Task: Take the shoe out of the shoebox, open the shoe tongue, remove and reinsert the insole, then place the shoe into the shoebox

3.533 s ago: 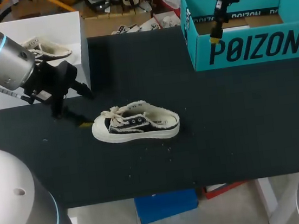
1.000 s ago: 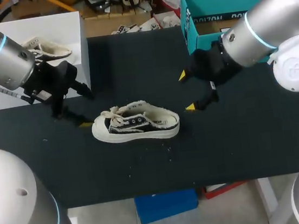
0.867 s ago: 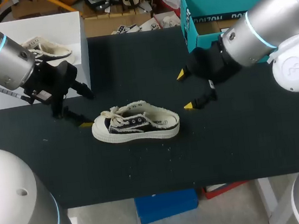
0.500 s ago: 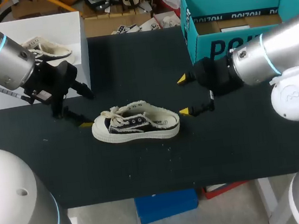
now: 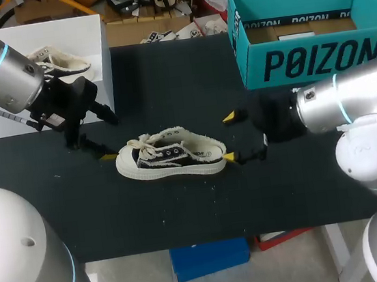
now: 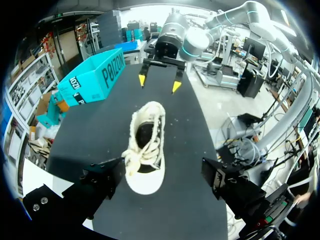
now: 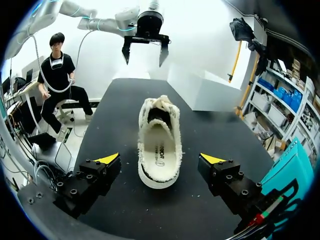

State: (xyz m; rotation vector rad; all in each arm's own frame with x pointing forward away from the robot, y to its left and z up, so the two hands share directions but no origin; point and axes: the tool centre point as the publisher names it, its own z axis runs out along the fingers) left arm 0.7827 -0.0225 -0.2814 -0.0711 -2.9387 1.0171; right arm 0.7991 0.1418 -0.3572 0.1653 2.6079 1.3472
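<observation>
Near the middle of the dark table (image 5: 183, 210) the shoe (image 5: 171, 162) stands upright on its sole, out of the box, with its toe pointing toward the left arm and its heel toward the right one. From where I stand the left gripper (image 5: 109, 138) hangs well above the table near the toe, its fingers spread wide with nothing between them; one yellow tip looks just beside the toe cap, but it is well above the shoe. Seen from that wrist, the tied laces (image 6: 135, 161) face the gripper and the shoe runs straight away from it. The right gripper (image 5: 229, 136) is at the heel end, also spread wide and holding nothing. Its nearer tip is above the heel and clear of it and its farther tip stands well apart. From the right wrist, the pale insole (image 7: 159, 150) lies flat inside the shoe. Over at the far right of the table the teal shoebox (image 5: 316, 60) stands open, well apart from the shoe.
</observation>
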